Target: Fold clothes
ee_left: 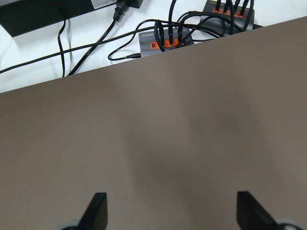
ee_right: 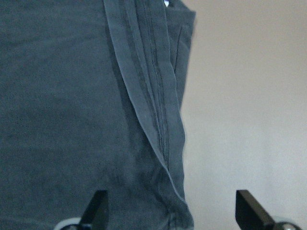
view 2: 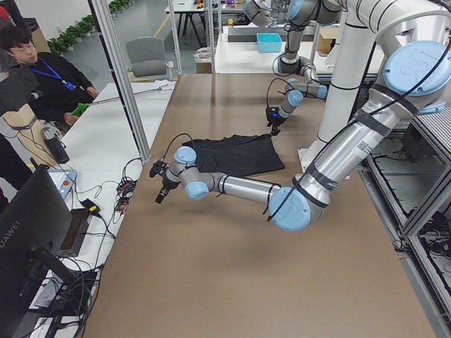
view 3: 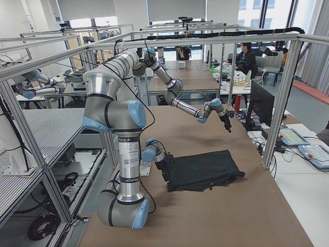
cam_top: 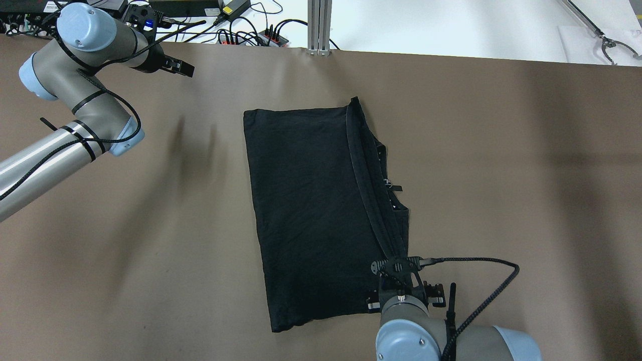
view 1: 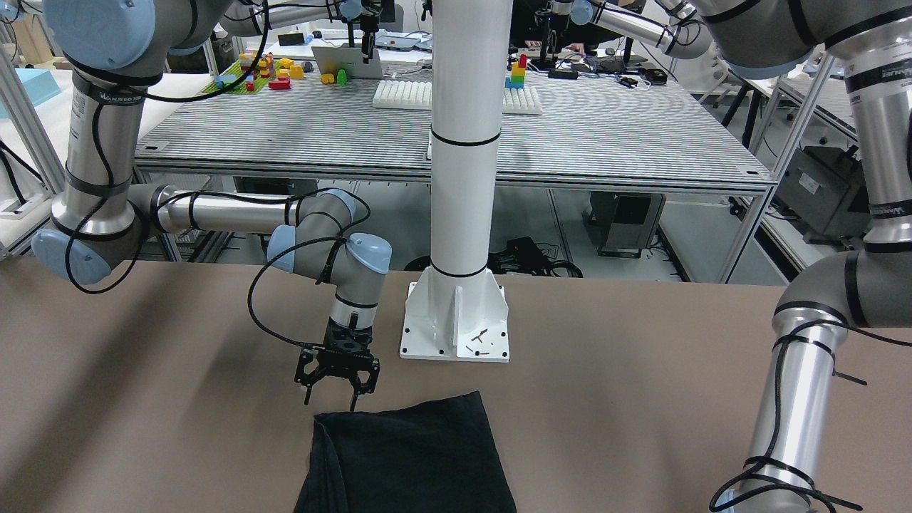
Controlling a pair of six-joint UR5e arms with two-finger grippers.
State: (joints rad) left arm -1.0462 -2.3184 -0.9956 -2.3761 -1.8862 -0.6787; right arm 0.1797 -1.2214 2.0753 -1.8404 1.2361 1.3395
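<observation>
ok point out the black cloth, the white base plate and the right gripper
plain black soft fabric piece (cam_top: 311, 210), overhead view, middle of its top layer
white pillar's square base plate (view 1: 427, 350), front-facing view, flat front part
right two-finger gripper (view 1: 330, 399), front-facing view, between its open fingertips

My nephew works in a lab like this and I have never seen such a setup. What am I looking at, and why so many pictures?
This is one robot with two jointed arms, each ending in a two-finger pincer. All six pictures show one instant: one from above the table, one facing it, one from each end of the table, one from a camera on each wrist. On the brown table lies a black cloth, seemingly folded over along one side. The right pincer hangs open over the cloth's corner nearest the robot, holding nothing. The left pincer, also open and empty, is over bare table near the far edge. The white pillar is the robot's stand.
</observation>
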